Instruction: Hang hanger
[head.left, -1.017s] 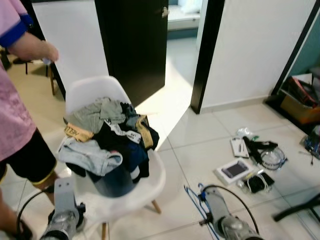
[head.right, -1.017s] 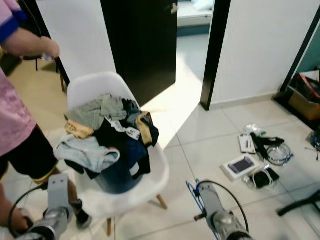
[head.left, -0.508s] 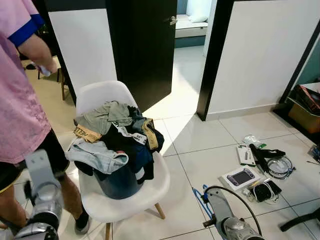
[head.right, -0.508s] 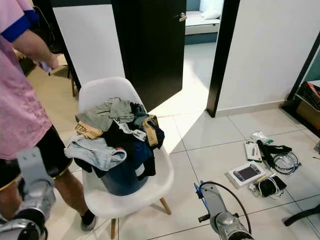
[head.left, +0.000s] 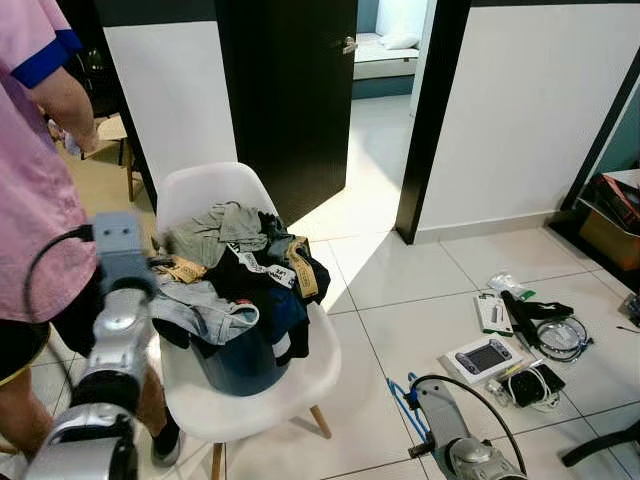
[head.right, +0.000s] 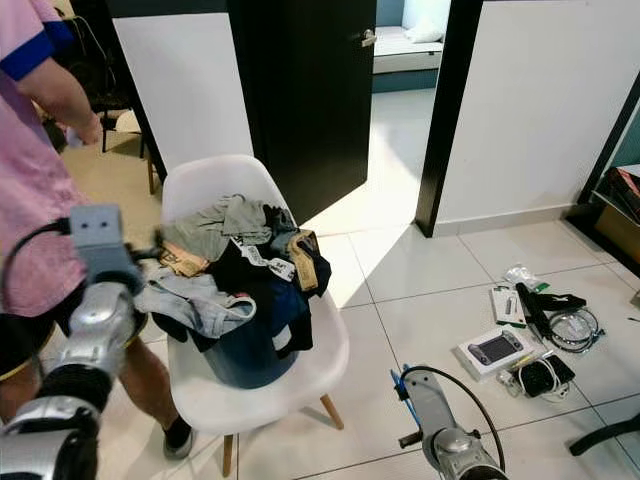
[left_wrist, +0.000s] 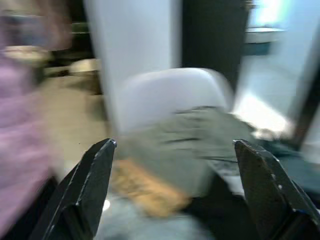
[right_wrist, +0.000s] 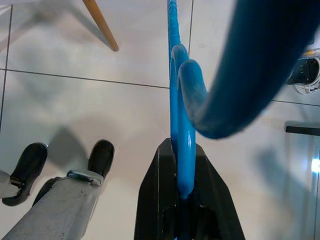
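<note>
White floor tiles (head.left: 400, 290) are seen at centre frame. At lower right, the blue hanger (right_wrist: 181, 130) is pinched by the right claw (right_wrist: 182, 192). At left, the left claw (left_wrist: 175, 200) is spread wide before a clothes-heaped chair (head.left: 215, 190), nothing held.

Smooth glossy blue plastic hanger (right_wrist: 181, 150) is seen. Crumpled cloth garments (head.left: 235, 275) are piled on a matt white plastic chair (head.left: 290, 385), wooden-legged.

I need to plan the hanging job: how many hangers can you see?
1: a blue hanger clamped in the right pincer, held low over the tiled floor beside the white chair. Others could lie hidden in the clothes pile.
</note>
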